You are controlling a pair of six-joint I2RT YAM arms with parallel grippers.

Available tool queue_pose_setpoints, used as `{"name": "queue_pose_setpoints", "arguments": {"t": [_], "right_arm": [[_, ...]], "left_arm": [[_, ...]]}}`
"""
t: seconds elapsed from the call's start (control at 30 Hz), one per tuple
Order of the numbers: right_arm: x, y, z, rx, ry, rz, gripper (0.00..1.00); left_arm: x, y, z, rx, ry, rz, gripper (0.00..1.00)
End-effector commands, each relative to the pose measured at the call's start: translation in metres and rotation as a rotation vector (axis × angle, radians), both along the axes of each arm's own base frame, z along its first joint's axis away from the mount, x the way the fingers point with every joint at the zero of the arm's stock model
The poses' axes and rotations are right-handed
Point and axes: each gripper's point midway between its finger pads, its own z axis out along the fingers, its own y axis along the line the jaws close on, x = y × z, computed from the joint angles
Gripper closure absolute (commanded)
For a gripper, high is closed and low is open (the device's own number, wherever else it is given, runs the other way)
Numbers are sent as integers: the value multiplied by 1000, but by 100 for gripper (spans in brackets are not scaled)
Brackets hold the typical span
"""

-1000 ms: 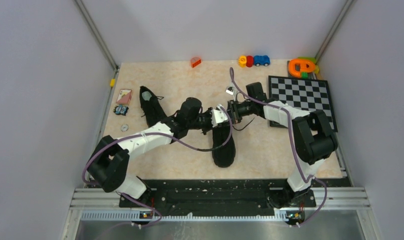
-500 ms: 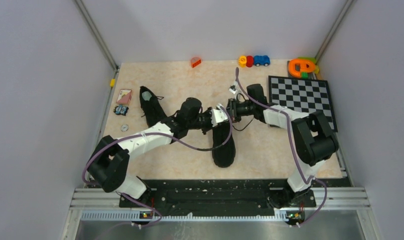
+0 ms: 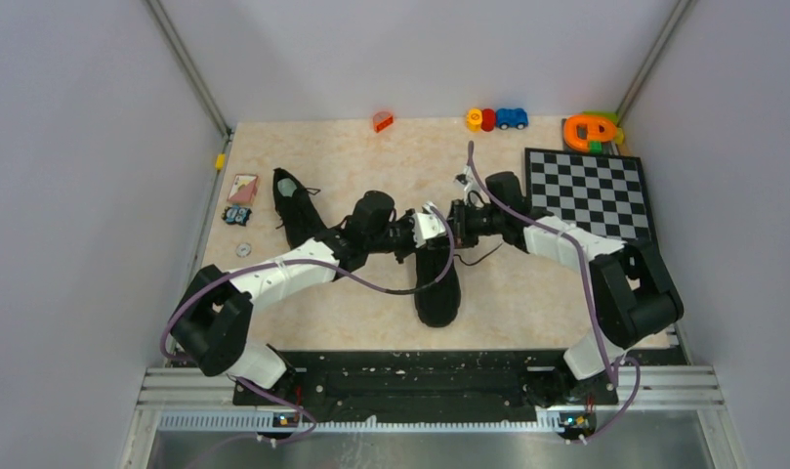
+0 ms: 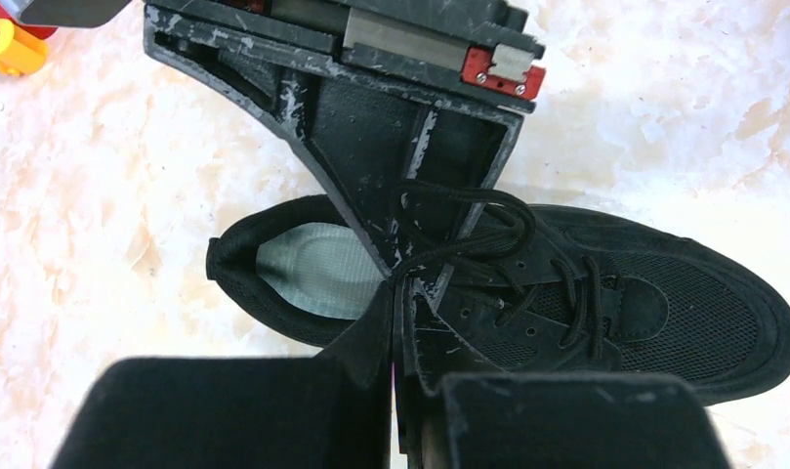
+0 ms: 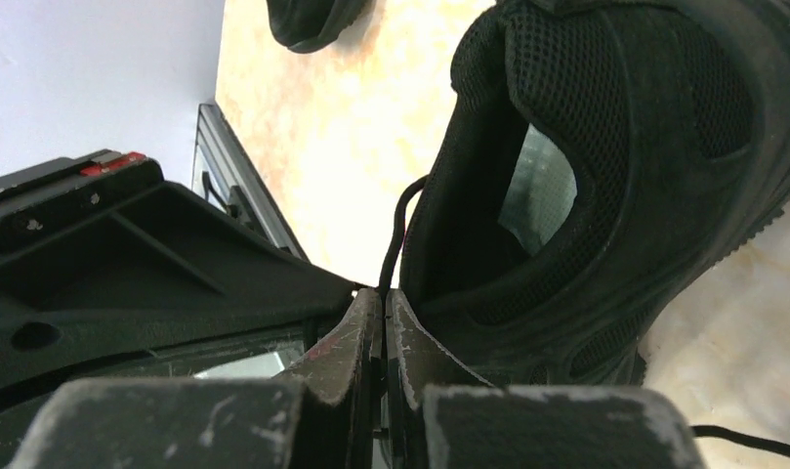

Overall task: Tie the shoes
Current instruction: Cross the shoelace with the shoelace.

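With left gripper (image 4: 398, 303) and right gripper (image 5: 383, 305) each pinching a lace (image 5: 392, 234) of the shoe (image 3: 437, 288), best draw them apart evenly and low so it does not lift.

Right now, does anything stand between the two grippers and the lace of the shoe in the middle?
Nothing visible does. The left gripper and the right gripper are both shut on the lace of the middle shoe, their tips close together above it. The other shoe lies apart, to the left.
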Motion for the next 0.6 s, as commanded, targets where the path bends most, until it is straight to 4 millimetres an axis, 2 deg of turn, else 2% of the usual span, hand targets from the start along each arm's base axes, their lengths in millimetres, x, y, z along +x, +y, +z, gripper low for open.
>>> {"name": "queue_pose_setpoints", "arguments": {"t": [0.0,0.3,0.57], "right_arm": [[-14,3,21,22,-39,46,100],[-30,3,25,27,-28,141,100],[-23,17,22,118,9,188,100]], "left_arm": [[7,-2,27,-45,-68,15,100],[9,-4,26,-42,-72,7,100],[3,-14,33,-92,-57,-39,100]]}}
